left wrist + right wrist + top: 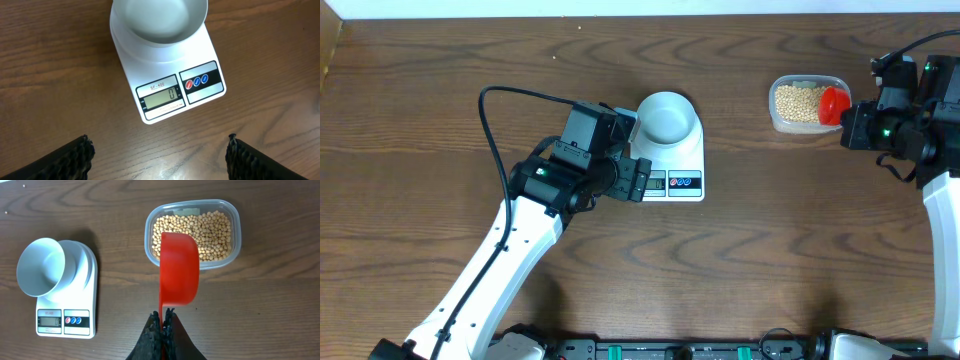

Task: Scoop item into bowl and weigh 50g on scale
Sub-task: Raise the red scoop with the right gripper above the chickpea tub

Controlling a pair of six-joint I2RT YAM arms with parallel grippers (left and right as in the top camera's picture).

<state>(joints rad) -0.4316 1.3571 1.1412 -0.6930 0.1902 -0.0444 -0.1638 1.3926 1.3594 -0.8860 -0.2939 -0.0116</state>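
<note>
Left pincer spread wide and empty, hovering just before the flat white rectangular digital scale, which reads 0 under the empty small round white bowl. Well to the right sits a clear plastic tub of small tan-yellow beans. Right pincer, the nearer one, clamps the handle of a red plastic scoop; its long axis points left over the tub's right edge.

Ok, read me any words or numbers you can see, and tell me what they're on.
"SF-400": on the scale, just above its display.
"0": on the display.
Marks on the buttons: too small to read.
</note>
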